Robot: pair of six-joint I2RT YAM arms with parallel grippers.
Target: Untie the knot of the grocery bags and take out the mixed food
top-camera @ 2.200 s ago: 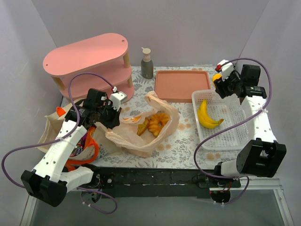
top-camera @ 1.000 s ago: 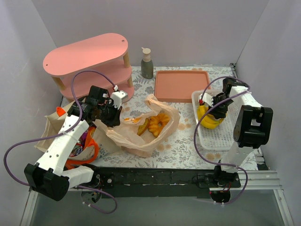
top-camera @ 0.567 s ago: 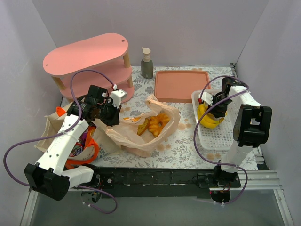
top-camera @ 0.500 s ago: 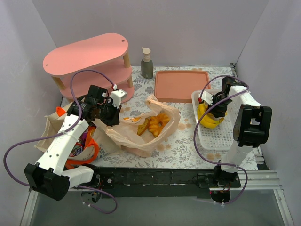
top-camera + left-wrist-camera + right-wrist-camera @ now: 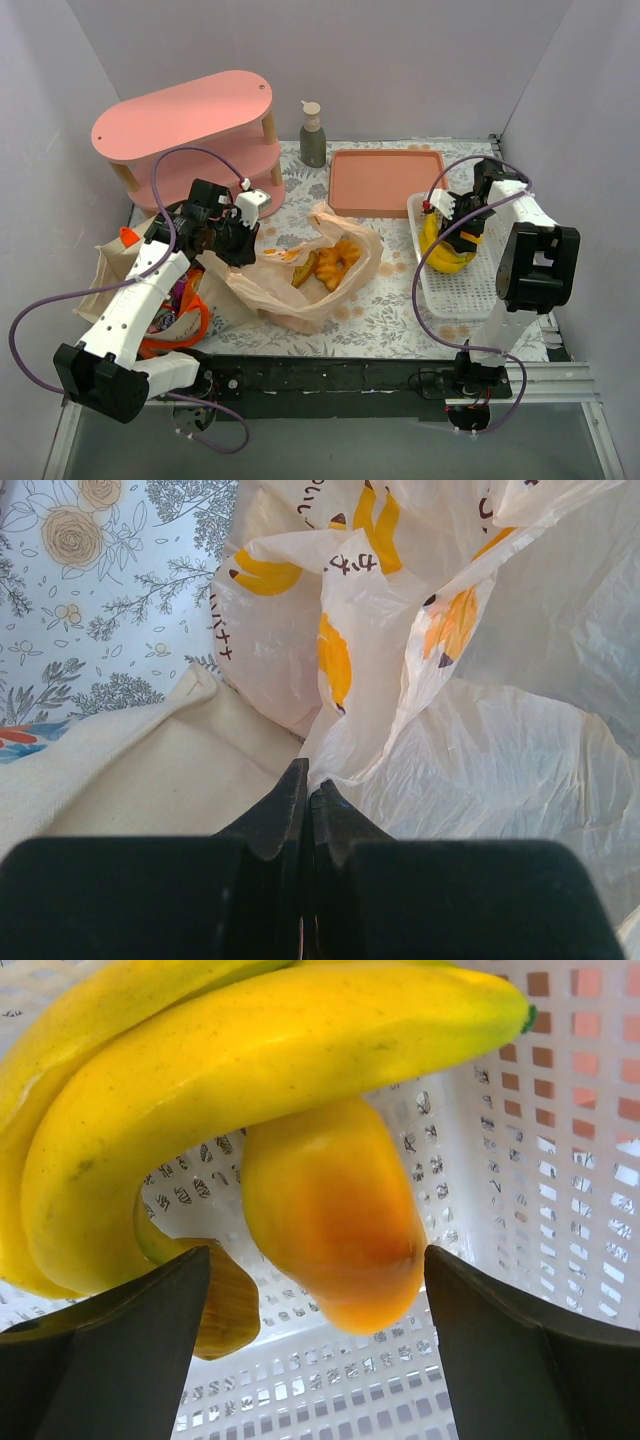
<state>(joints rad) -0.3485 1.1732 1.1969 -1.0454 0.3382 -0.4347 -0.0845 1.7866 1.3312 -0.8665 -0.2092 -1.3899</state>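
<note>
The tan plastic bag [image 5: 300,285] lies open in the middle of the table with golden pastries [image 5: 335,262] inside. My left gripper [image 5: 236,250] is shut on a pinch of the plastic bag [image 5: 480,750] at its left rim, and the gripper's tips [image 5: 308,785] meet just above the cream canvas tote [image 5: 150,780]. The tote [image 5: 115,275] slumps at the left, with snack packets [image 5: 180,300] in its mouth. My right gripper [image 5: 457,232] hangs open inside the white basket [image 5: 495,290]. An orange fruit [image 5: 330,1210] lies free between its open fingers [image 5: 316,1252], under the yellow bananas [image 5: 250,1070].
A pink two-tier shelf [image 5: 190,125] stands at the back left. The grey pump bottle [image 5: 313,135] is beside it. A salmon tray [image 5: 385,180] lies behind the basket. Purple cables loop over both arms.
My right gripper came down into the basket, then opened and let go of the orange fruit beside the bananas. The left gripper kept its hold on the bag and stayed put.
</note>
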